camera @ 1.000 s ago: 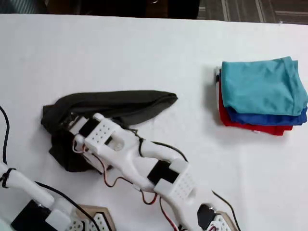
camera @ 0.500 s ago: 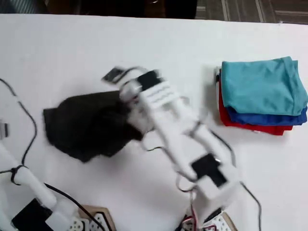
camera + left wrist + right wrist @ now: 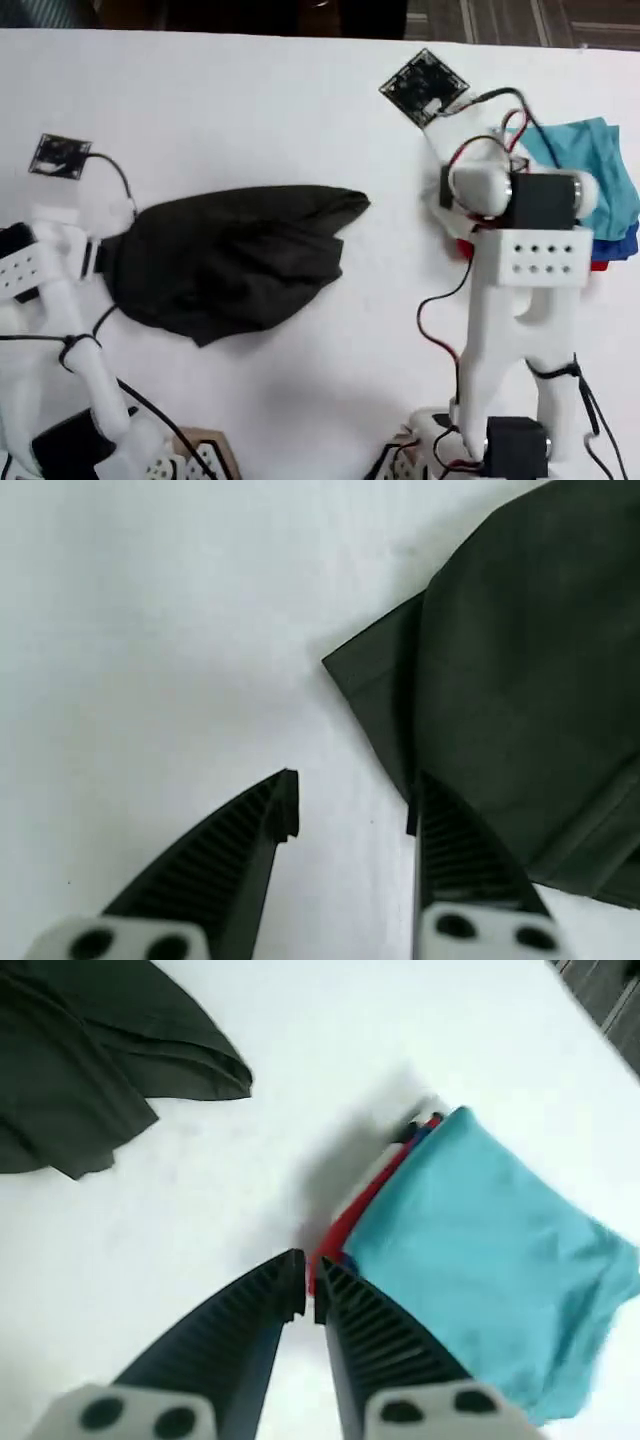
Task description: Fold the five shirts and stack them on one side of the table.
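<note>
Five shirts can be counted on the one worktop (image 3: 300, 100): a single black shirt (image 3: 230, 255) lying loose, and four in a stack, namely a teal shirt (image 3: 615, 170), a blue shirt, a red shirt and a white-and-black shirt. There are two hands, the left hand (image 3: 350, 810) and the right hand (image 3: 310, 1285).

High view looks down; 2 close wrist views both share the black shirt (image 3: 520, 680).

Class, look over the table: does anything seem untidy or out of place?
The black shirt lies bunched on the left half of the table, apart from the neat stack of teal, blue, red and white-and-black shirts at the right edge.
</note>
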Controlling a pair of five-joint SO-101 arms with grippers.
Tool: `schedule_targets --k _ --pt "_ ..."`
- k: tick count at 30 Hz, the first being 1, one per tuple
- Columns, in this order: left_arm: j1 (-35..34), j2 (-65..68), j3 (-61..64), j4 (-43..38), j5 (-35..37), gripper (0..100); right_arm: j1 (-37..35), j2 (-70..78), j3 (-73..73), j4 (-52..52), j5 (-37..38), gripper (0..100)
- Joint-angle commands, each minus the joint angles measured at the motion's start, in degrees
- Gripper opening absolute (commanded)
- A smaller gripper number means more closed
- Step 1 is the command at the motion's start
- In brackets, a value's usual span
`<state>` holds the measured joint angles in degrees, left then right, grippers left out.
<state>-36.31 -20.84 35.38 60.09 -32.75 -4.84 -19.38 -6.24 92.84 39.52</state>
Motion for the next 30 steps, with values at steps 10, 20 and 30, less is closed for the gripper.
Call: schedule_targets --k 10,20,30 --pt "-4.66 -0.88 -3.74 0.35 1.05 20 -17.36 13.41 17.93 -13.85 -31.03 23.3" --pt "-7.12 -0.62 -3.21 0.09 1.05 20 -23.34 30.55 9.23 -14.99 -35.60 23.3" --pt "-7.38 -0.79 -3.21 0.09 0.79 20 -21.49 41.54 -0.44 -15.34 -35.60 23.4"
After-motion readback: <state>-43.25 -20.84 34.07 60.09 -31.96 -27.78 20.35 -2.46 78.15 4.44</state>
